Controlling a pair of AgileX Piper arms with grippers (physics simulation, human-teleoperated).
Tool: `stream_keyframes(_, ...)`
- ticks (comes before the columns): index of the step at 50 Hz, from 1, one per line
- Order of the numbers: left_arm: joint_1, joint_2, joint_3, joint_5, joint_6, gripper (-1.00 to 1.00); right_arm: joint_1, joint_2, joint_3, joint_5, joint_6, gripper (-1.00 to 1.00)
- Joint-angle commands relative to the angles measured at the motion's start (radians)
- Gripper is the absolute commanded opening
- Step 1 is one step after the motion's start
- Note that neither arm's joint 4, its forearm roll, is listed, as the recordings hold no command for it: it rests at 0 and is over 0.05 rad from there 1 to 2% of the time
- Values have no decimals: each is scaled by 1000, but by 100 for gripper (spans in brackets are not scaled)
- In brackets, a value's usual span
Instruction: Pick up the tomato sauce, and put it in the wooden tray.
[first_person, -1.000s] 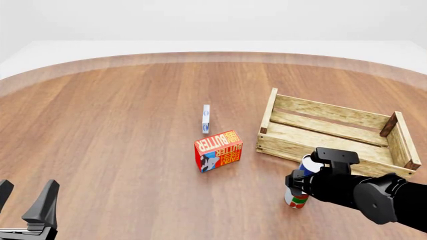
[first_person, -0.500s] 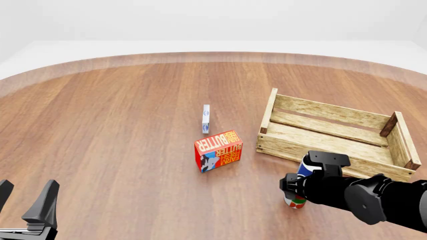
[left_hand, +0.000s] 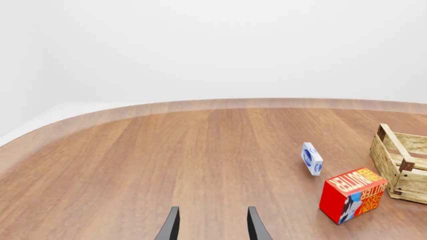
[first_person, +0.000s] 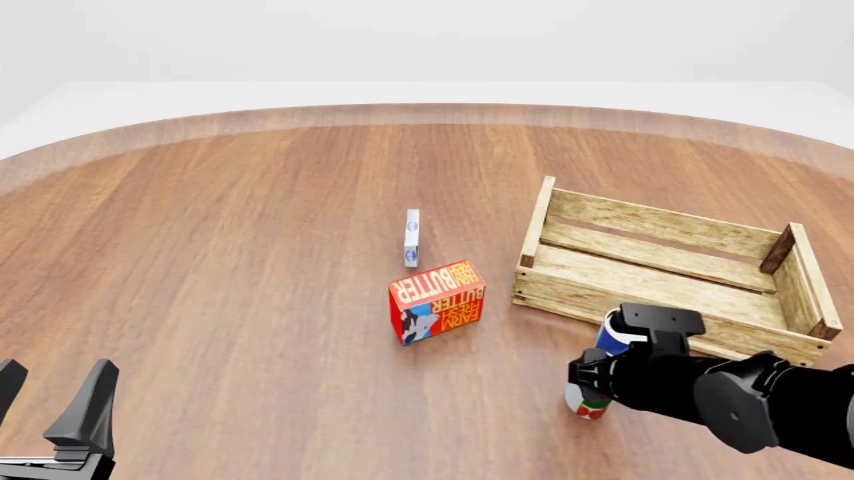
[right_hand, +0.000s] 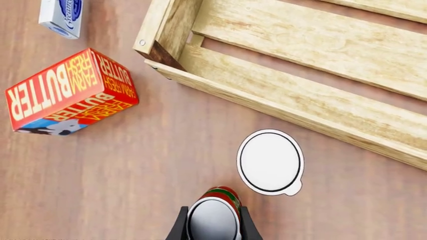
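Counts, all views: 2 cans, i.e. 1 tomato sauce (right_hand: 213, 220) w/ red-green label + 1 other can (right_hand: 269, 161) w/ white top, blue side in front view. 1 wooden tray (first_person: 663, 262). 1 red butter box (first_person: 437, 301). 1 small white-blue box (first_person: 412, 237). 2 grippers: left gripper (first_person: 54, 405), right gripper (first_person: 601, 372). 1 wood table (first_person: 240, 260).

Lighting: bright, even, diffuse; source not discernible. Shadows: faint, soft. Glare: none. Focus: sharp throughout, all views. Blur or edge distortion: none. Background: washed-out white.
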Motion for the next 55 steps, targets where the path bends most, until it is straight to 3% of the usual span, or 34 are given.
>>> stream_keyframes(1,0,0,0,0,0,100,22,1,-10,4,30,-100)
stream_keyframes(11,0,0,0,0,0,100,109,-46,-59,64,62,-100)
stream_keyframes(18,0,0,0,0,0,100,110,-111,-83,125,58,-100)
stream_keyframes(23,0,0,0,0,0,100,119,-201,-134,218,61,-100)
stream_keyframes(28,0,0,0,0,0,100,74,-270,-186,300,14,-100)
stream_keyframes(30,0,0,0,0,0,100,46,-321,-227,362,-52,-100)
stream_keyframes(32,0,0,0,0,0,100,48,-323,-236,378,-47,-100)
stream_keyframes(36,0,0,0,0,0,100,11,-403,-329,490,-132,-100)
stream_keyframes(38,0,0,0,0,0,100,-23,-439,-374,530,-201,-100)
stream_keyframes(41,0,0,0,0,0,100,-23,-439,-375,530,-201,-100)
stream_keyframes(42,0,0,0,0,0,100,-66,-431,-425,556,-235,-100)
stream_keyframes(44,0,0,0,0,0,100,-66,-431,-426,557,-235,-100)
stream_keyframes(47,0,0,0,0,0,100,-129,-377,-555,582,-285,-100)
stream_keyframes(55,0,0,0,0,0,100,-158,-198,-737,589,-339,-100)
